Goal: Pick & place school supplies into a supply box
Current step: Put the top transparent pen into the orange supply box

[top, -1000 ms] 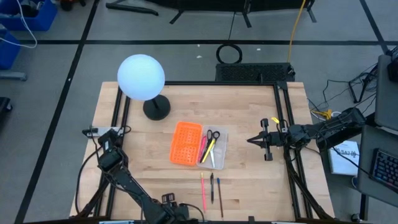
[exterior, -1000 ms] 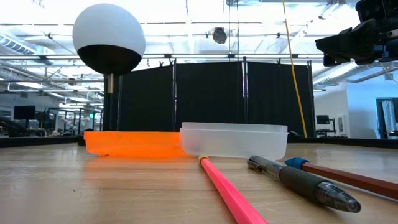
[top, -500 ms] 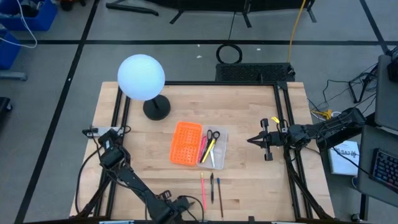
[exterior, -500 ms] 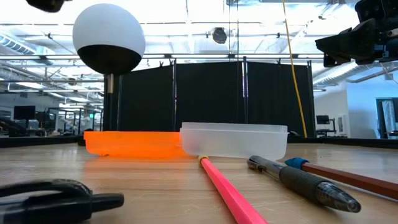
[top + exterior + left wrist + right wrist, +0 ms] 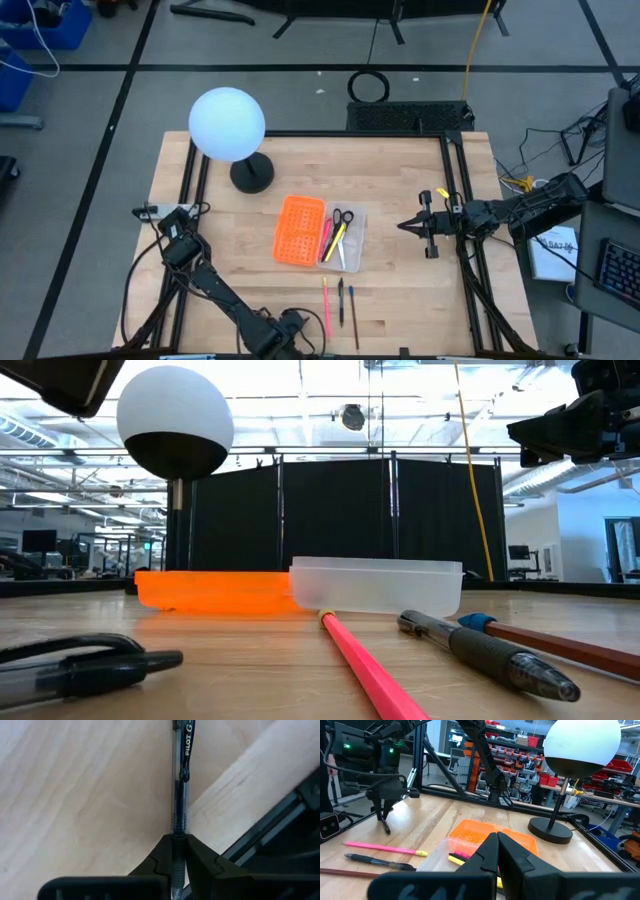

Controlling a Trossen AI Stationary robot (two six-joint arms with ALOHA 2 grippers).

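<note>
Where the high view looks down on the table, the supply box (image 5: 320, 232) lies open near the middle, one half bright orange with a grid of holes, the other a clear tray holding black-handled scissors (image 5: 342, 217) and a few pens. Three more pens (image 5: 340, 302) lie side by side just in front of the box, the leftmost pink. The left gripper (image 5: 291, 325) sits at the front edge beside them; the right gripper (image 5: 404, 226) hovers apart, right of the box.

At table height, a black pen (image 5: 85, 668) lies low on the left, with the pink pencil (image 5: 370, 670) and a dark pen (image 5: 490, 656) to its right and the box behind.

From the left wrist, the left gripper (image 5: 178, 845) is clamped on a clear-barrelled black pen (image 5: 181, 780) marked PILOT, which points straight out from the fingers over the wood.

From the right wrist, the right gripper (image 5: 498, 845) has its fingers pressed together, holding nothing, with the box (image 5: 485, 836) beyond them.
</note>
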